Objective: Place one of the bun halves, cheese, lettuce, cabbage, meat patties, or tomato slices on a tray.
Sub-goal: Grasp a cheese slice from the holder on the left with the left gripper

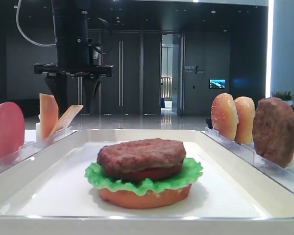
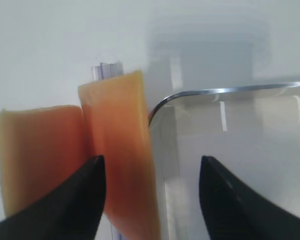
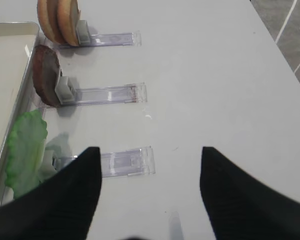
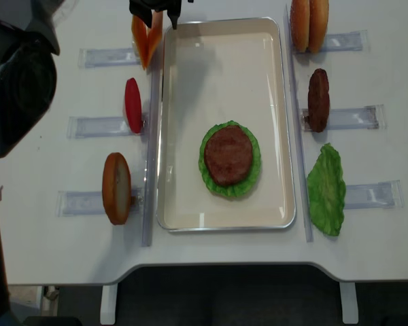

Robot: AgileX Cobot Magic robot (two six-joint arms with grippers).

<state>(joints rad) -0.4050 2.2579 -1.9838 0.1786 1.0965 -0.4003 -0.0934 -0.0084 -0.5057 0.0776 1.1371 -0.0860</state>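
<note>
Two pale orange cheese slices (image 2: 120, 150) stand on edge in a clear rack beside the far left corner of the white tray (image 2: 215, 91). My left gripper (image 2: 152, 165) hangs open over them. The slice nearer the tray sits between the fingers, close to the left one, while the right finger is over the tray's corner. From above, the left gripper (image 4: 160, 10) is at the tray's top left, above the cheese (image 4: 144, 37). On the tray (image 4: 224, 81) lies a stack of bun half, lettuce (image 4: 207, 178) and meat patty (image 4: 228, 155). My right gripper (image 3: 150, 155) is open over bare table.
Left of the tray, racks hold a tomato slice (image 4: 132, 104) and a bun half (image 4: 115, 188). On the right are two bun halves (image 4: 309, 25), a patty (image 4: 318, 100) and a lettuce leaf (image 4: 326, 190). Clear racks (image 3: 125, 162) lie along both sides.
</note>
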